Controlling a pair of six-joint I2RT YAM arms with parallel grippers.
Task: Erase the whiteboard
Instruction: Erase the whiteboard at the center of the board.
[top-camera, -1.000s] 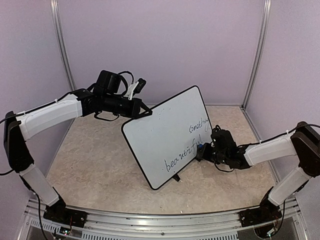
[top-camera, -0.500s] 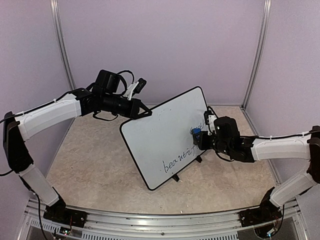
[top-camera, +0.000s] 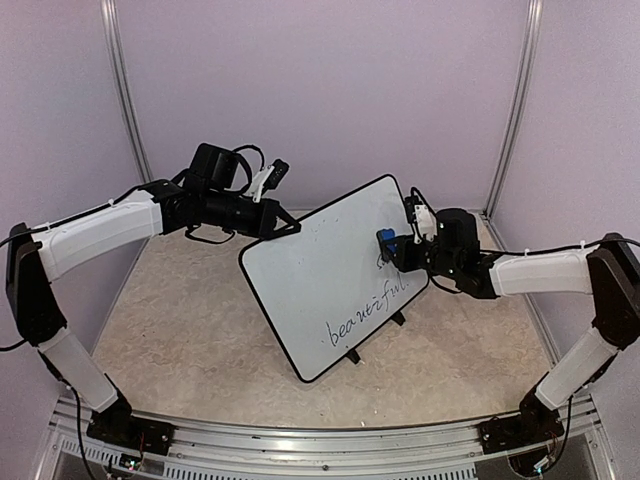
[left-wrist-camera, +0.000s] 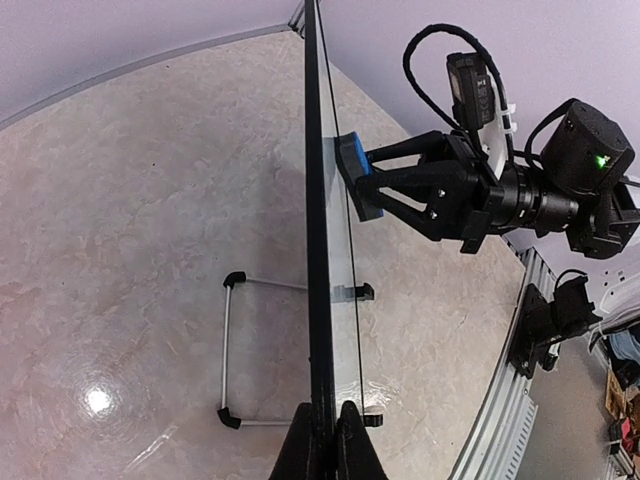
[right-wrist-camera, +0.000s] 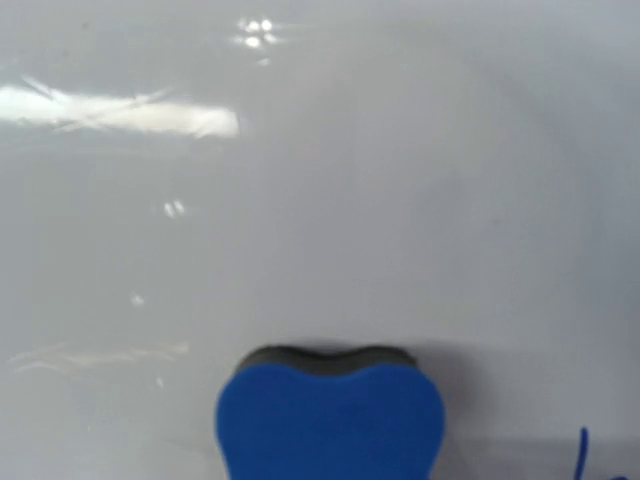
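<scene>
At right, the eraser (top-camera: 386, 243) touches the whiteboard (top-camera: 320, 280).

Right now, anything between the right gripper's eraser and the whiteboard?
Nothing visible. The eraser in the right gripper looks pressed against the whiteboard face. The writing below it lies open; the left gripper pinches the opposite edge, out of the way.

Left arm (top-camera: 100, 230) extended forward, elbow high; left hand (top-camera: 289, 227) pinched closed on the whiteboard (top-camera: 320, 285) rim. Right arm (top-camera: 540, 272) stretched leftward; right hand (top-camera: 393, 249) clamped on the eraser (top-camera: 385, 240).
</scene>
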